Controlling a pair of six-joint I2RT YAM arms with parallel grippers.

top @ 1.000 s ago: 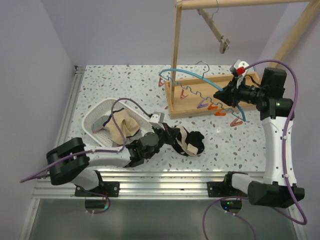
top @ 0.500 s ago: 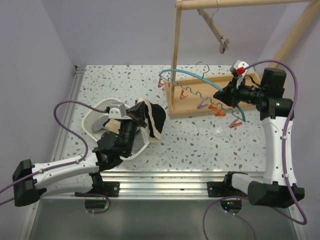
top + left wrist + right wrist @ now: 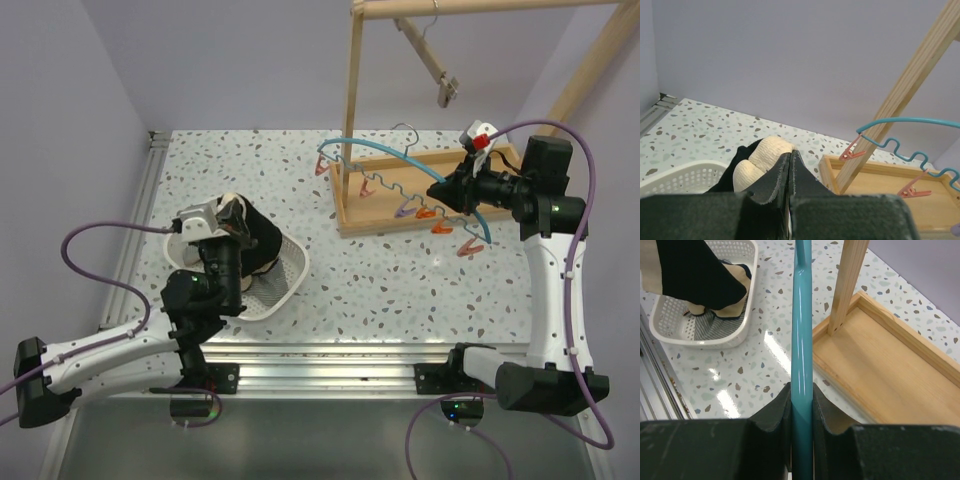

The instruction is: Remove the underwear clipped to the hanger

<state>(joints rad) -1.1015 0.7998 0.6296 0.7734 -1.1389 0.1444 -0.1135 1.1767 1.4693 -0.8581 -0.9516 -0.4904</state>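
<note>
Left gripper (image 3: 232, 214) is pinched tight on the black pair (image 3: 262, 238) and holds it above the far left part of the basket, well apart from the hanger. The left wrist view shows its fingertips (image 3: 790, 156) pressed together on a black fold, with a pale cream bulge of cloth just beyond them. The right gripper (image 3: 443, 190) is clamped on the teal hanger (image 3: 400, 152), and the right wrist view shows the teal wire running straight up between its jaws (image 3: 801, 392). Both arms work over a speckled terrazzo table (image 3: 400, 280). At the table's far right stands a wooden rack (image 3: 352, 100) on a shallow wooden tray (image 3: 890, 365), with a wooden hanger (image 3: 430, 60) dangling from its top rail. A white perforated basket (image 3: 285, 275) sits on the table's near left. The teal hanger is held slanted above the tray, its wavy lower bar reaching towards the right gripper. Inside the basket, under the hanging black pair, lie the beige pair (image 3: 732, 310) and, beside it towards the near wall, the grey striped pair (image 3: 710, 325). Small clips hang along the wavy bar: a pink one (image 3: 325, 165) at the left end, a purple one (image 3: 405, 208) midway and an orange one (image 3: 437, 225) nearer the right.
</note>
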